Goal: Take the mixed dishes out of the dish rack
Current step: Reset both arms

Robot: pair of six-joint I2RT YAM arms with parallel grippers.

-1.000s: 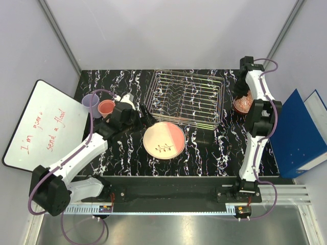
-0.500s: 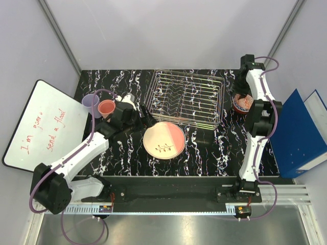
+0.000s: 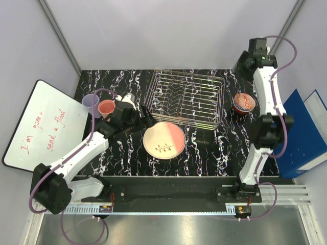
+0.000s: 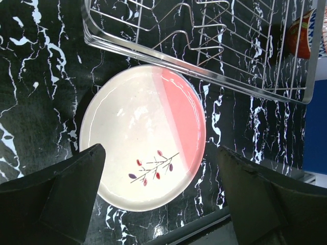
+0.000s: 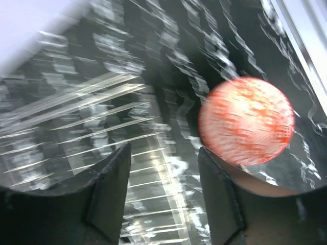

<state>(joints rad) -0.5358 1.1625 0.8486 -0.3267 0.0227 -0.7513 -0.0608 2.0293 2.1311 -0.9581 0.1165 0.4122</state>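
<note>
Plainly, our left gripper has its jaws spread wide with nothing gripped. The cream/pink plate lies flat on the table beneath them, just in front of the dish rack. Our right gripper shows its jaws partly apart and empty too, raised near the rack's far right corner, while the small red bowl sits on the table just right of the rack. That wrist view is smeared, so we read little else from it. Every tine row we can see is bare, and the pink cup and lavender cup stand together on the left, so we judge this step a pull-away. To do it well, we should lift the left jaws straight up before swinging, so neither finger catches the plate's rim, and carry the right arm clear of the bowl and the rack's wire.
</note>
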